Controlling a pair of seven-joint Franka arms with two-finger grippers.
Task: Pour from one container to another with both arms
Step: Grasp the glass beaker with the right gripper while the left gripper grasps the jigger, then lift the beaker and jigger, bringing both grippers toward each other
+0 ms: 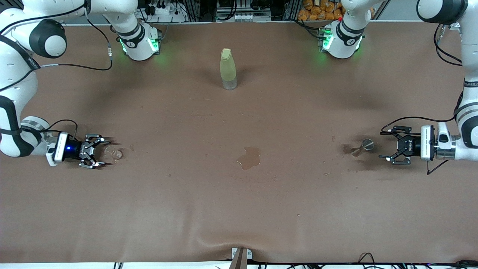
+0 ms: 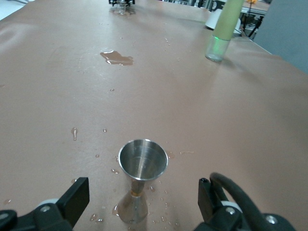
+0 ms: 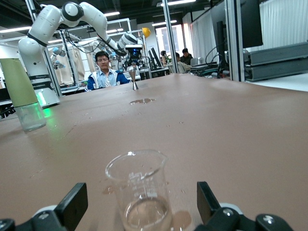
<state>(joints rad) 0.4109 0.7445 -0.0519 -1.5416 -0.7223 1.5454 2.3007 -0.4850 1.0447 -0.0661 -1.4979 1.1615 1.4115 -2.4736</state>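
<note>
A clear glass beaker (image 1: 114, 153) with a little liquid at its bottom stands upright toward the right arm's end of the table. My right gripper (image 1: 105, 153) is low over the table and open, and the beaker (image 3: 139, 190) stands just off the fingertips (image 3: 73, 206) without touching them. Toward the left arm's end stands a steel jigger (image 1: 363, 146), upright, with water drops around its foot. My left gripper (image 1: 382, 145) is open and faces it. The jigger (image 2: 142, 183) is a short way out from the fingers (image 2: 74, 198), untouched.
A yellow-green bottle (image 1: 228, 69) stands mid-table, farther from the front camera than both vessels. A brownish puddle (image 1: 249, 157) lies on the brown mat between the beaker and the jigger. Small drops dot the mat near the jigger.
</note>
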